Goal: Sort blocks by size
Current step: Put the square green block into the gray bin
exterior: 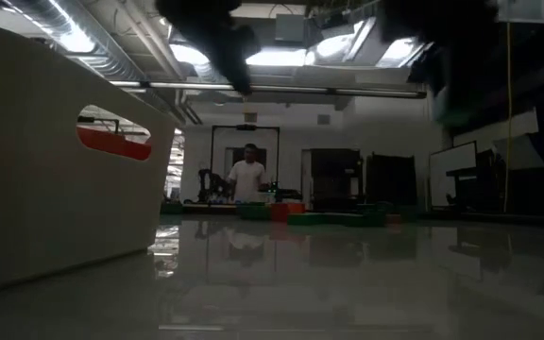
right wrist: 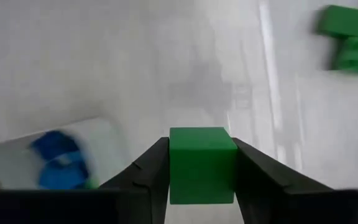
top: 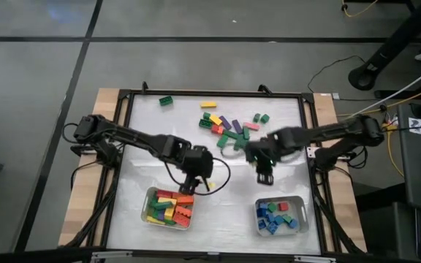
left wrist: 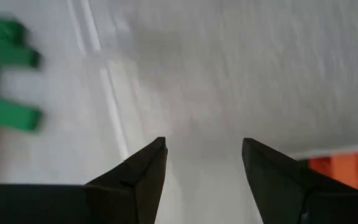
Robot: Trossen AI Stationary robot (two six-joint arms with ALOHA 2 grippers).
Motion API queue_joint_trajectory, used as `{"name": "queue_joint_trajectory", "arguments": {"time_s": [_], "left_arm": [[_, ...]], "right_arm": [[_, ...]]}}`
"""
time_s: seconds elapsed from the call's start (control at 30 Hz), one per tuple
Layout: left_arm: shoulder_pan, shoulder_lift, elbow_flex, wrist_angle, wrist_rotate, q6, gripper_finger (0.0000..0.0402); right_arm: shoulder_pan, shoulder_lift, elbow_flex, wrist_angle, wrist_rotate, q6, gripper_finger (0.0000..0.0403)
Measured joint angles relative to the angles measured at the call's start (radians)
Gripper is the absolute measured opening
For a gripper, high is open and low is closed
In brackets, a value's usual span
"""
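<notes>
Right gripper (right wrist: 201, 180) reached inward over mid-table, fingers clamped on a small green block (right wrist: 202, 163), between the loose pile of blocks (top: 229, 128) and the right tray (top: 281, 217); left gripper (left wrist: 204, 171) hung with fingers apart and bare, just above the left tray (top: 169, 208)

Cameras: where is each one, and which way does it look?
High view: overhead, looking down; both arms, blocks, two trays.
Low view: tabletop height, facing the room; arms dark above.
Left wrist: open fingers over table.
Right wrist: fingers pinching a green block.
Shared: right wrist and high show the blue-filled tray.
</notes>
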Motion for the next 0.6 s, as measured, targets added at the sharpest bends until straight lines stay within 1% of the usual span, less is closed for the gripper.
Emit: {"name": "queue_joint_trajectory", "arguments": {"time_s": [0.17, 0.3, 0.47, 0.6], "left_arm": [[0.044, 0.006, 0.000, 0.120, -0.010, 0.134, 0.0196], [0.076, 0.006, 0.000, 0.225, -0.016, 0.198, 0.0196], [0.118, 0.006, 0.000, 0.347, -0.019, 0.205, 0.0196], [0.165, 0.006, 0.000, 0.401, -0.018, 0.131, 0.0196]], "right_arm": [[0.212, -0.028, 0.001, 0.006, 0.023, 0.160, 0.0144], [0.371, -0.023, -0.009, 0.033, 0.053, 0.273, 0.0144], [0.516, -0.019, -0.043, 0.113, 0.078, 0.389, 0.0144], [0.592, -0.018, -0.058, 0.153, 0.080, 0.462, 0.0145]]}}
